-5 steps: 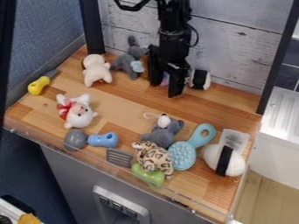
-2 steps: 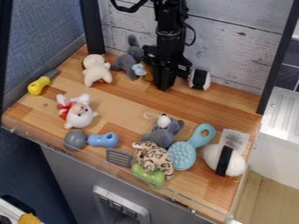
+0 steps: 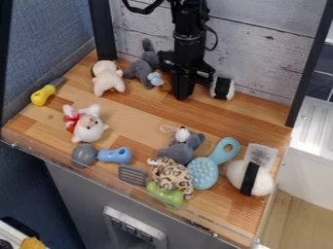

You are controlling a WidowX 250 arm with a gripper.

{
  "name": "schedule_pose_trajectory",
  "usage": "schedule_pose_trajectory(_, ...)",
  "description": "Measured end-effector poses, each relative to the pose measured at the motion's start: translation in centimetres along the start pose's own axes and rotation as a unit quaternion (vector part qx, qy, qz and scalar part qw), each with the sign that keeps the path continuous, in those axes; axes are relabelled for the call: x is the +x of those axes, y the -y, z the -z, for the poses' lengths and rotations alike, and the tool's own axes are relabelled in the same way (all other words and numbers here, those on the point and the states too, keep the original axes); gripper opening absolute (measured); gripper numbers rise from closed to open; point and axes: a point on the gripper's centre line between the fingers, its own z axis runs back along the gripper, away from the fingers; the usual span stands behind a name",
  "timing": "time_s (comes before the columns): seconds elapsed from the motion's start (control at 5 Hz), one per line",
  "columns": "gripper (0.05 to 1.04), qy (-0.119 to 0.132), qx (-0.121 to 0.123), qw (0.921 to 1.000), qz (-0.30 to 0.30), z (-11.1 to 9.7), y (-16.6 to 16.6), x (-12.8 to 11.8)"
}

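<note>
"Where's the striped toy [image 3: 222, 88]?"
"Just right of the gripper [image 3: 183, 97], as the camera sees it."
"What's changed?"
"The gripper's fingers stood apart; now they're together. I can't tell whether they hold anything."
"And around it?"
"Grey toy [image 3: 141, 68] just left, white toy [image 3: 107, 79] farther left."

We look from one fixed camera, set above the front edge of the wooden counter [image 3: 133, 109] and facing down at a slant toward the whitewashed plank wall [image 3: 260, 53]. It stands back far enough to take in the whole countertop and part of the grey front [image 3: 78, 194] below.
</note>
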Motion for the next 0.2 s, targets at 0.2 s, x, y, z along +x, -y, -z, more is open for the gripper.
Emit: schedule_pose_trajectory(0.2,0.058,-0.010,-0.003,0.9992,0.039,-0.04,0.06,-0.25)
